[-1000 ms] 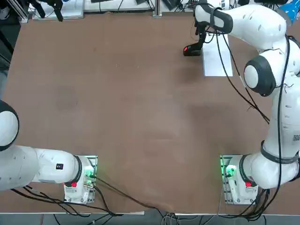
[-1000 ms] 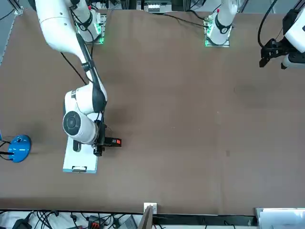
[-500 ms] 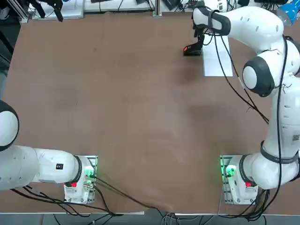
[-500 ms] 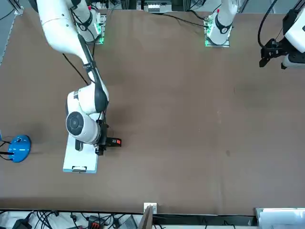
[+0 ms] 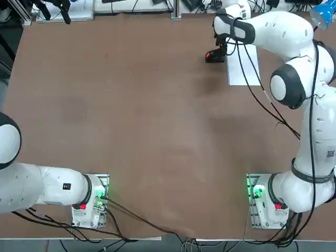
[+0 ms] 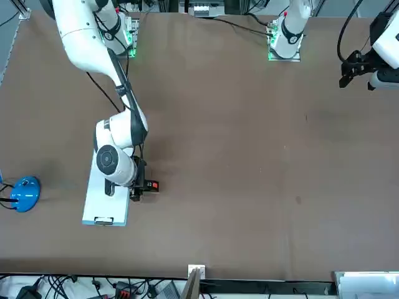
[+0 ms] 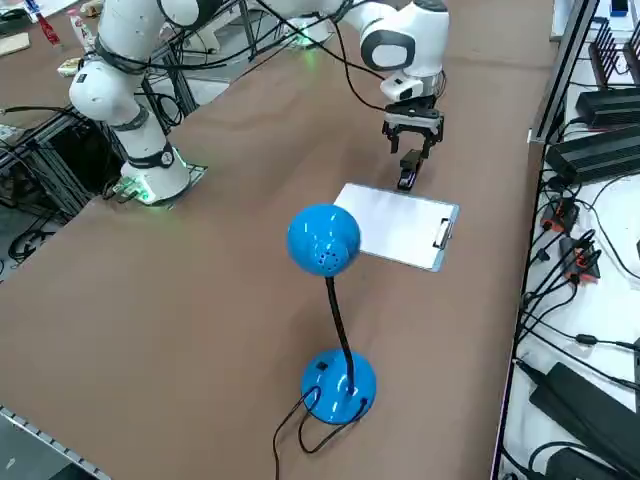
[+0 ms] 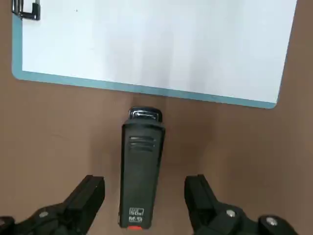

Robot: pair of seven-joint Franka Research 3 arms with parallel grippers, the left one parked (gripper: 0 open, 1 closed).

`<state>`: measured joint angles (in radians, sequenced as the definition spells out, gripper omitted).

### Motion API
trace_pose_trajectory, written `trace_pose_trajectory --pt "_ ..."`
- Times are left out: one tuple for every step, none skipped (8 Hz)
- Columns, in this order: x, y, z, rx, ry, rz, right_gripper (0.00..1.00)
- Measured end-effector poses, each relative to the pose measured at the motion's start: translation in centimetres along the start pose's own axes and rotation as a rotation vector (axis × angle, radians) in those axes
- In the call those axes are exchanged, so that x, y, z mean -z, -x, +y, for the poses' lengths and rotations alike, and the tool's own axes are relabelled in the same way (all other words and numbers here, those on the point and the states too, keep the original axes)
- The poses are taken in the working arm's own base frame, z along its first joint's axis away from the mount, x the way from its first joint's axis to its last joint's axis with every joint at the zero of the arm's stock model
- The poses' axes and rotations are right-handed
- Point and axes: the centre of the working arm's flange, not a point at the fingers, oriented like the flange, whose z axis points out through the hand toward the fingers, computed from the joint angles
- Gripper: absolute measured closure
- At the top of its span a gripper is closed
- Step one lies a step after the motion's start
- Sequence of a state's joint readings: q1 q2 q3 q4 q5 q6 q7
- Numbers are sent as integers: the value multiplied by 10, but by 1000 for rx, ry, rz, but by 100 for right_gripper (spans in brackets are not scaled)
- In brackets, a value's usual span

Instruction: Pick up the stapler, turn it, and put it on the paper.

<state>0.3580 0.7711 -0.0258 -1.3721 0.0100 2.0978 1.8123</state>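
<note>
Brown tabletop (image 5: 157, 115), bare over most of its span; the task things sit near the far right corner. Top view: my right gripper (image 5: 219, 47) has crept to the left over the last second and now hangs above the stapler (image 5: 214, 55), which lies just beside the paper (image 5: 245, 71) and has not moved. Front view: same story, the wrist has shifted across the paper's width; stapler's red end (image 6: 153, 185) points away from the sheet. Right side view: a blue desk lamp (image 7: 330, 300) stands near the right edge, cables and equipment beyond the table. Wrist view: my fingers (image 8: 88, 196) stand wide, one either side of the stapler, not touching it. I judge the grasp is lined up; descent and closing remain.
</note>
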Motion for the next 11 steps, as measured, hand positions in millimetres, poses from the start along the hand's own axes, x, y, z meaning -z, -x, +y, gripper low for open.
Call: trace_pose_trajectory --pt "-4 -2 0 -3 5 3 1" --pt "-9 -3 0 -5 10 6 1" --pt "-13 -4 0 -8 10 8 3" --pt "-16 -6 -1 -7 6 14 6" --pt "-20 -8 -1 -5 2 23 7" --pt "-21 -9 -1 -4 -1 25 21" --pt "-21 -9 -1 -5 -3 27 35" --pt "-21 -9 -2 -2 -8 30 41" --pt "-18 -9 -4 0 -23 30 58" --pt "-13 -9 -5 2 -33 30 58" --pt "1 -8 -10 16 -58 27 58"
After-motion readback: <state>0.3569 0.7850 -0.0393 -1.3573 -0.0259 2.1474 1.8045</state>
